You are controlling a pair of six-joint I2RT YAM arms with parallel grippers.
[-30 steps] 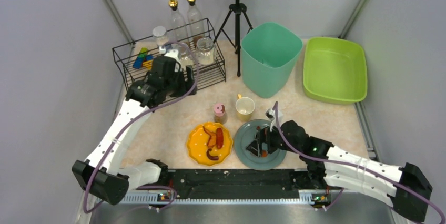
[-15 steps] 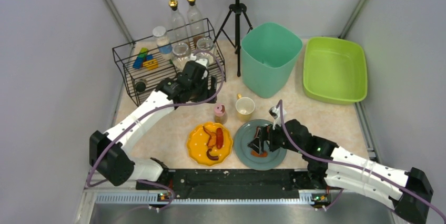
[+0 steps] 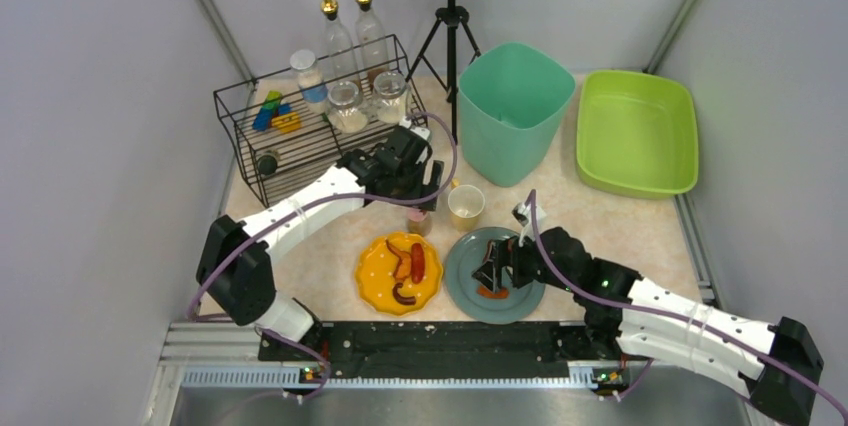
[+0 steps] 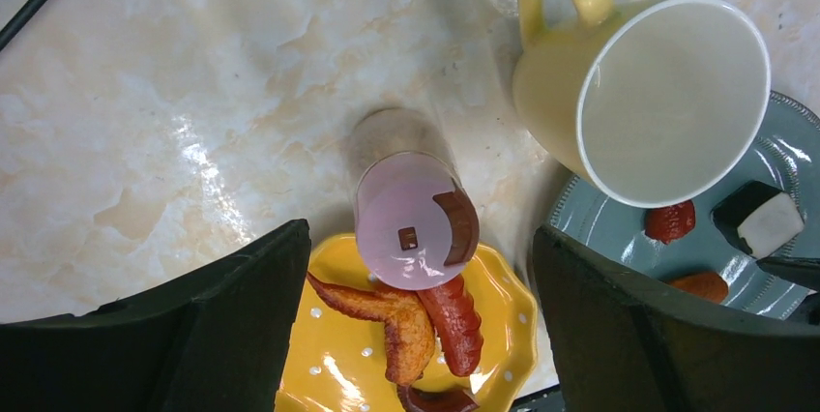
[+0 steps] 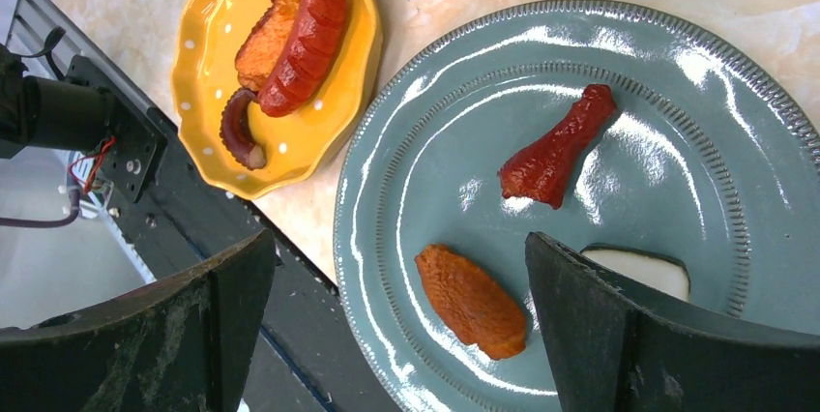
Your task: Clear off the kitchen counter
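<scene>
Top view: in the last sec the left arm (image 3: 300,208) swung off the wire rack (image 3: 232,121) at back-left and across to mid tabletop (image 3: 620,236); the left jaws now hang over the small pink-lidded jar (image 3: 417,214), just beside the yellow mug (image 3: 465,206). Right arm (image 3: 650,301) has barely moved, right jaws over the grey-blue plate (image 3: 460,286). The tabletop is the cream marbled surface under everything and it's far from cleared: jar, mug, yellow plate (image 3: 372,276) and the blue plate all sit on it near the front, w/ teal bin (image 3: 515,136) and green tub (image 3: 640,174) at the back. Left wrist view: jaws wide, nothing held, each finger (image 4: 242,325) well clear of the jar lid (image 4: 411,219), which sits roughly centred btw them. The mug is close on the right, handle pointing away; wing (image 4: 401,330) and sausage (image 4: 454,320) on the yellow plate right next to the jar. Reads as: rack visit done, jar is prob. the next pick, approach only, no contact yet. Tight spot, so a jaw could nudge the mug or plate rim on the way down. Right wrist view: jaws wide, empty, a finger (image 5: 193,335) either side of the frame, above the blue plate w/ a red drumstick-ish piece (image 5: 561,146), an orange piece (image 5: 474,301) and a white bit (image 5: 643,272). Can't tell which it's after.
</scene>
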